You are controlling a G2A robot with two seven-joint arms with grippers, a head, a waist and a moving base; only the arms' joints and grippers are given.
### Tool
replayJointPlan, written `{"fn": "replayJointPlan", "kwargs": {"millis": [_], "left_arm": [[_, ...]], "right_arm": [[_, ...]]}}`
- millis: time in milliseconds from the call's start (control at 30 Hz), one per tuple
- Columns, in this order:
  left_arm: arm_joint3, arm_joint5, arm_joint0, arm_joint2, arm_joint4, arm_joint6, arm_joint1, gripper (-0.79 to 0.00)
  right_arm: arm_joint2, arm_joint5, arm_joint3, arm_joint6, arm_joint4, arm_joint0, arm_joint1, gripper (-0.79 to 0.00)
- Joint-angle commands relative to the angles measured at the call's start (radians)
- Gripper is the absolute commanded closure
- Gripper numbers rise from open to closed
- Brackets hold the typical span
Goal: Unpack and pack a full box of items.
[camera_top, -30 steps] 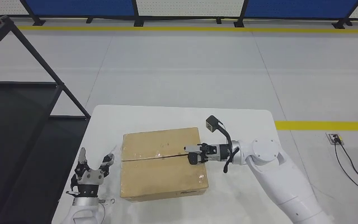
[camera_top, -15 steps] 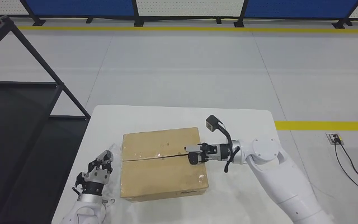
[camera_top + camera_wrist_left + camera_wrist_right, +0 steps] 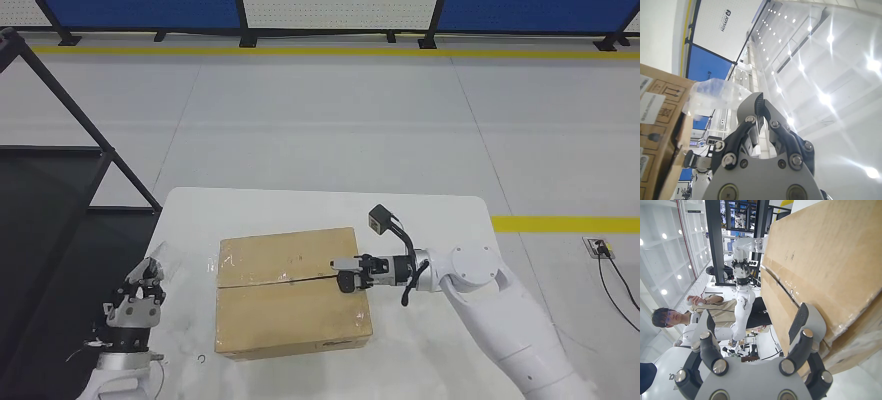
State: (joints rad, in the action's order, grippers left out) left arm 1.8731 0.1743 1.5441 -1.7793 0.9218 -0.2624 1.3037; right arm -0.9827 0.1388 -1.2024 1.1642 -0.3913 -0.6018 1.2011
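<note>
Left gripper (image 3: pixel 762 103) swung outward, crinkled clear tape (image 3: pixel 715 94), cardboard box (image 3: pixel 290 295)

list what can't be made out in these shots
- Contents of the cardboard box: flaps closed in every view.
- Near end of the seam: right wrist view, behind a finger of the right end effector.
- Where the clear tape ends: left wrist view, it runs behind the left end effector.
- Small dark thing on the table: top view, too small to identify.
</note>
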Motion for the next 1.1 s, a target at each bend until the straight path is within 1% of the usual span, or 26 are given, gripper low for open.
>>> {"fn": "replayJointPlan", "kwargs": {"millis": [0, 133, 233, 367, 400, 467, 533, 567, 600, 633, 700, 767, 1067], "left_arm": [[0.034, -0.003, 0.013, -0.034, 0.006, -0.002, -0.002, 0.0], [0.089, -0.036, 0.035, -0.085, 0.02, -0.017, -0.006, 0.0], [0.132, -0.096, 0.054, -0.108, 0.005, -0.058, -0.011, 0.0], [0.192, -0.112, 0.082, -0.111, -0.054, -0.118, -0.015, 0.0], [0.21, -0.127, 0.088, -0.11, -0.084, -0.139, -0.018, 0.0], [0.248, -0.137, 0.088, -0.11, -0.134, -0.167, -0.021, 0.0], [0.292, -0.191, 0.085, -0.11, -0.204, -0.203, -0.029, 0.0], [0.313, -0.218, 0.078, -0.11, -0.211, -0.218, -0.031, 0.0], [0.335, -0.268, 0.074, -0.109, -0.212, -0.249, -0.035, 0.0], [0.358, -0.337, 0.066, -0.111, -0.182, -0.29, -0.04, 0.0], [0.392, -0.435, 0.03, -0.153, -0.132, -0.308, -0.047, 0.0], [0.421, -0.535, -0.006, -0.173, -0.093, -0.325, -0.055, 0.0], [0.421, -0.535, -0.006, -0.173, -0.093, -0.325, -0.055, 0.0]], "right_arm": [[0.0, 0.003, 0.005, 0.001, -0.002, 0.001, 0.001, -0.785], [0.0, 0.009, 0.014, -0.002, -0.002, 0.001, 0.002, -0.785], [0.002, 0.011, 0.022, -0.007, -0.003, 0.003, 0.003, -0.785], [0.0, 0.017, 0.034, -0.046, 0.0, 0.003, 0.006, -0.785], [0.0, 0.018, 0.035, -0.062, 0.005, 0.003, 0.007, -0.785], [0.001, 0.015, 0.035, -0.09, 0.015, 0.001, 0.008, -0.785], [0.0, 0.014, 0.034, -0.117, 0.024, 0.0, 0.01, -0.785], [-0.001, 0.013, 0.035, -0.132, 0.031, -0.001, 0.01, -0.785], [-0.001, 0.013, 0.034, -0.144, 0.035, -0.002, 0.011, -0.785], [-0.002, 0.016, 0.034, -0.151, 0.036, -0.004, 0.011, -0.785], [-0.007, 0.033, 0.036, -0.157, 0.032, -0.009, 0.011, -0.785], [-0.019, 0.052, 0.041, -0.168, 0.022, -0.018, 0.01, -0.785], [-0.029, 0.063, 0.047, -0.181, 0.014, -0.027, 0.009, -0.785]]}}
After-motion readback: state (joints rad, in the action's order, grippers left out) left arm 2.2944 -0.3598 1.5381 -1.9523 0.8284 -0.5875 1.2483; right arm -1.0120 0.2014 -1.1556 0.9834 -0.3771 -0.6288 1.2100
